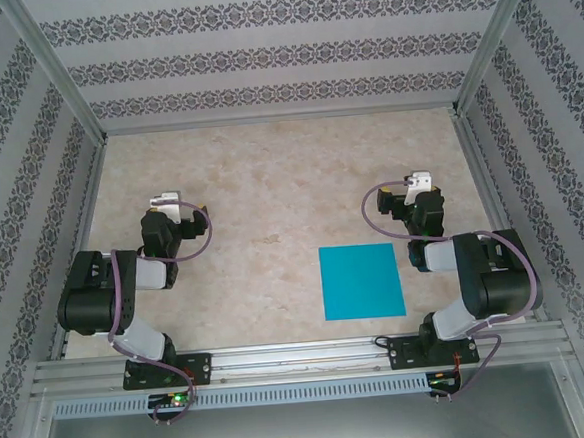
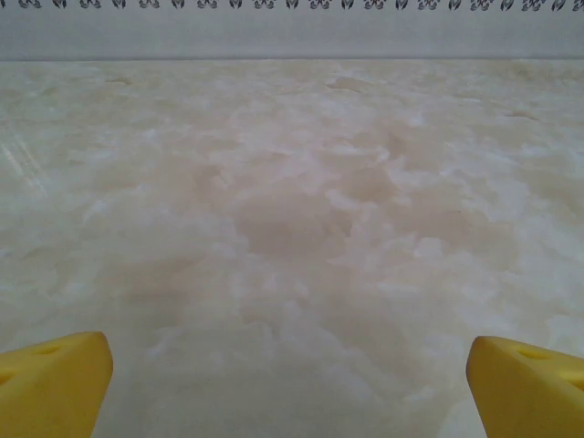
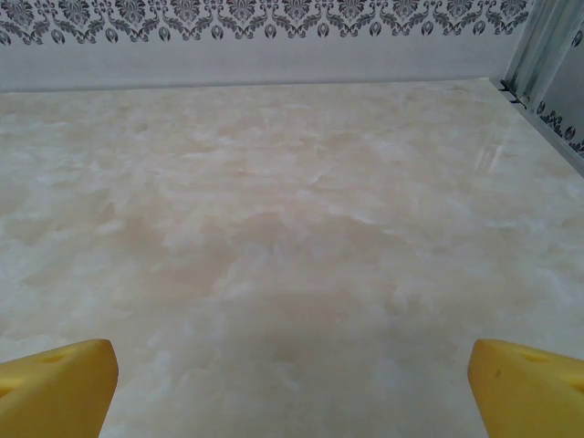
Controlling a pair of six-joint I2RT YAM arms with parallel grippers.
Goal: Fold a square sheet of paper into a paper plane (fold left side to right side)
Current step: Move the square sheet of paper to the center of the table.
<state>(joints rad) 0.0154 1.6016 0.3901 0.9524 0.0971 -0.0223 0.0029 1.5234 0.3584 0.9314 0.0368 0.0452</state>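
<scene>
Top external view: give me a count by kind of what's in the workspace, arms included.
Turquoise-blue square sheet of paper: 1
Robot arms: 2 (left arm, right arm, both with jaws open)
Total: 3

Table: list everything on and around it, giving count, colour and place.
table: one, beige marbled, centre
sheet: one, turquoise-blue, lying flat, unfolded, near edge, right of centre
walls: three, white with grey patterned bands, back and both sides
rail: one, silver, along the near edge
left arm: one, black, near left
right arm: one, black, near right, beside the sheet
left gripper: one, yellow fingers, open, holding nothing
right gripper: one, yellow fingers, open, holding nothing
</scene>
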